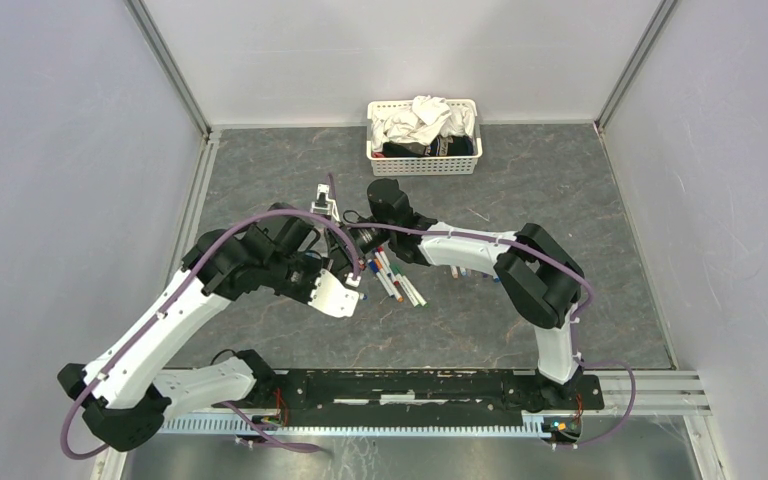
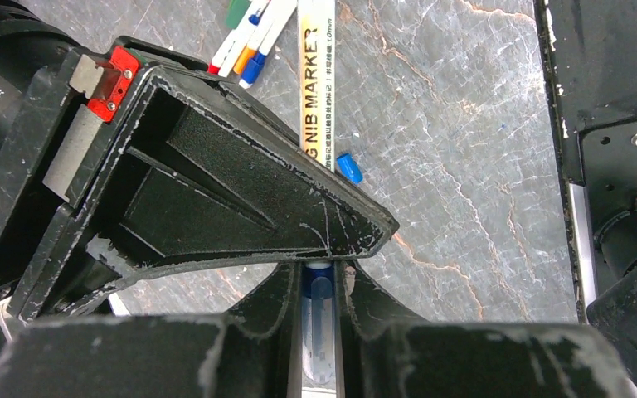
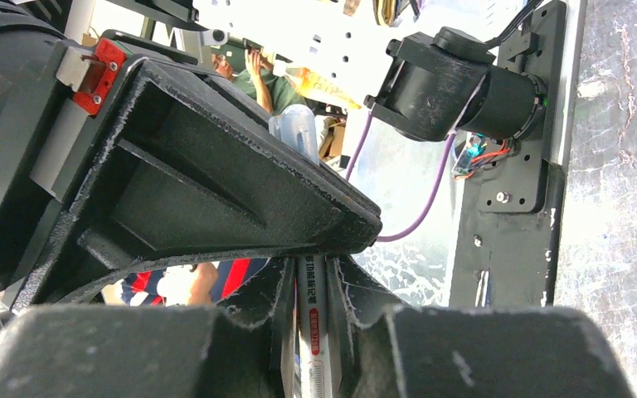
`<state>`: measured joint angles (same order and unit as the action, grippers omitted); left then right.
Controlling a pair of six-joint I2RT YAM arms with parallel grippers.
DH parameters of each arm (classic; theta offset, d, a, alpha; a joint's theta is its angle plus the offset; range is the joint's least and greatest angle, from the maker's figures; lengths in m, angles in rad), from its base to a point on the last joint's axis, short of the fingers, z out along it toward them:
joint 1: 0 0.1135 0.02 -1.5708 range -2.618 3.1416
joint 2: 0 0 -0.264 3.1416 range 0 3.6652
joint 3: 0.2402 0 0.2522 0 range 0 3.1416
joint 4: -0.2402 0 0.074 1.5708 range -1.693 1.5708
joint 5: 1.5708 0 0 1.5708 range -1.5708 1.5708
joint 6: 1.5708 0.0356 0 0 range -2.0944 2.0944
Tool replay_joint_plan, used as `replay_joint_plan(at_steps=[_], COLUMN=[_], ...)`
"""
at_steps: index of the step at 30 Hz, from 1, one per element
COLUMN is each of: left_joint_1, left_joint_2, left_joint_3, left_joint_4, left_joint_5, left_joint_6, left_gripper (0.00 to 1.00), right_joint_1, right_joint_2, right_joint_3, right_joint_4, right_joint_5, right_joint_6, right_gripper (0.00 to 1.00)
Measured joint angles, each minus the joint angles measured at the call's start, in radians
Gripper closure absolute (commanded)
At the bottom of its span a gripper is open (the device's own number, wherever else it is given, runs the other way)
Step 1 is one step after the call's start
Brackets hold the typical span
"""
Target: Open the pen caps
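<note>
My left gripper [image 2: 319, 269] is shut on a translucent blue pen cap [image 2: 320, 292]. A white barrel printed "NIB MARKER" [image 2: 316, 83] runs on from behind its upper finger. My right gripper [image 3: 315, 265] is shut on a white pen barrel [image 3: 314, 319] with a red label. A pale blue end [image 3: 299, 128] sticks out past its upper finger. In the top view the left gripper [image 1: 345, 272] and right gripper [image 1: 368, 243] meet over the mat. I cannot tell if they hold one pen. A loose blue cap [image 2: 349, 167] lies on the mat. Several pens [image 1: 396, 280] lie beside the grippers.
A white basket [image 1: 423, 160] of cloths stands at the back centre. More pens [image 1: 465, 270] lie under the right forearm. Several thin pens [image 2: 253, 33] lie on the mat. The black base rail [image 1: 410, 385] runs along the near edge. Grey walls enclose the mat.
</note>
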<state>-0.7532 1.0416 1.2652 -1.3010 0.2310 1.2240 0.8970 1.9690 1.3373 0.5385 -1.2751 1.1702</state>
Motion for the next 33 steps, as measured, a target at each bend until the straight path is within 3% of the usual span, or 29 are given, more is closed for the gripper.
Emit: replay_joint_plan(at_steps=[7,13,14,16,18,20,22,25,26,27,28,33], left_joint_1=[-0.006,-0.013,0.019,0.119,0.241,0.357,0.434,0.35,0.293,0.24,0.184,-0.011], left_joint_2=[0.014,0.024,0.027,0.084,0.16,0.194,0.172,0.103,0.085,0.074,0.068,0.078], left_joint_3=[0.006,-0.009,-0.02,-0.018,0.046,0.112,0.127,0.103,0.102,0.102,0.103,0.102], left_joint_4=[-0.011,0.018,0.039,0.074,0.068,0.074,0.101,0.096,0.088,0.086,0.084,0.077], left_joint_5=[-0.021,-0.057,-0.035,0.15,0.272,0.169,0.076,0.014,0.001,-0.004,-0.009,0.013], left_joint_6=[0.004,0.119,0.187,0.34,0.455,0.533,0.598,0.636,0.636,0.632,0.62,0.498], left_gripper=[0.98,0.98,0.98,0.98,0.98,0.98,0.98,0.98,0.98,0.98,0.98,0.98], right_joint_1=[0.0,-0.01,-0.013,-0.031,-0.089,-0.164,-0.179,-0.171,-0.171,-0.171,-0.171,-0.183], right_joint_2=[-0.018,-0.144,-0.212,-0.451,-0.679,-0.814,-0.811,-0.744,-0.74,-0.74,-0.737,-0.684], right_joint_3=[-0.001,-0.043,-0.121,-0.387,-0.596,-0.705,-0.74,-0.747,-0.747,-0.744,-0.727,-0.518], right_joint_4=[-0.076,-0.392,-0.419,-0.347,-0.309,-0.439,-0.546,-0.658,-0.679,-0.69,-0.714,-0.766], right_joint_5=[0.03,0.209,0.285,0.494,0.57,0.539,0.511,0.476,0.46,0.447,0.43,0.396], right_joint_6=[-0.077,-0.369,-0.421,-0.47,-0.486,-0.523,-0.546,-0.571,-0.575,-0.579,-0.589,-0.632], right_gripper=[1.0,1.0,1.0,1.0,1.0,1.0,1.0,1.0,0.94,0.73,0.59,0.32])
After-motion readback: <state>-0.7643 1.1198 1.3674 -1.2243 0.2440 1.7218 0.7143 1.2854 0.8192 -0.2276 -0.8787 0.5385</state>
